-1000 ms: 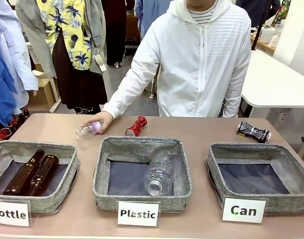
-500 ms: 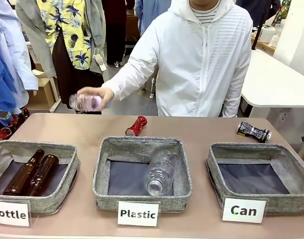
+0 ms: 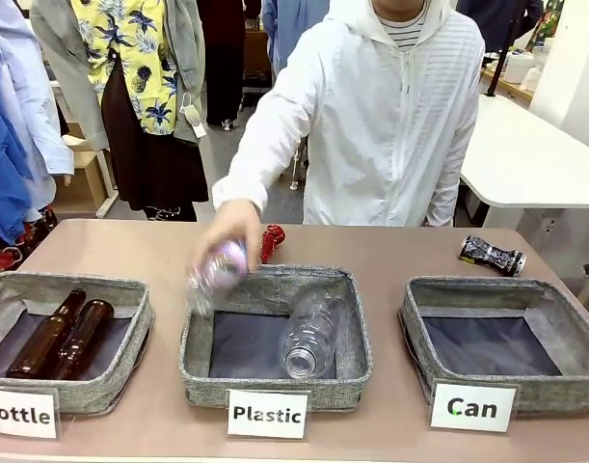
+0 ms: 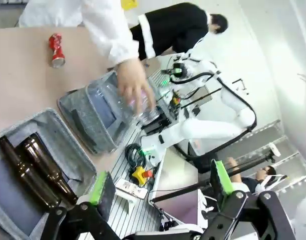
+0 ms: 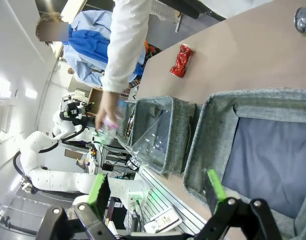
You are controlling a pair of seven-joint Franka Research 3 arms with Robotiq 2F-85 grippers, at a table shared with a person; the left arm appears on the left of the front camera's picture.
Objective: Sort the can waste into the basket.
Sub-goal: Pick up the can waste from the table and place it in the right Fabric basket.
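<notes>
A shiny red crushed can point(image 3: 273, 239) lies on the table behind the middle basket, partly hidden by the person's hand point(image 3: 236, 220). A black-and-silver crushed can point(image 3: 491, 255) lies at the far right, just behind the grey basket point(image 3: 496, 286) signed "Can" point(image 3: 472, 407), which holds nothing. In the left wrist view my left gripper point(image 4: 160, 185) is open in the air, with the red can point(image 4: 55, 50) far off. My right gripper point(image 5: 157, 190) is open above the Can basket's near rim point(image 5: 218, 125). The red can point(image 5: 181, 60) and the other can point(image 5: 304, 22) lie beyond it.
The person's hand holds a clear pink-labelled plastic bottle point(image 3: 215, 275) over the left rim of the "Plastic" basket point(image 3: 275, 384), which contains another clear bottle point(image 3: 308, 338). Two brown glass bottles point(image 3: 63, 338) lie in the "Bottle" basket point(image 3: 72, 285) at left.
The person picked the pink-labelled bottle up off the table, lifted it, then brought it down over the Plastic basket's left edge. Both cans and my right gripper stayed put, while my left gripper moved a little.
</notes>
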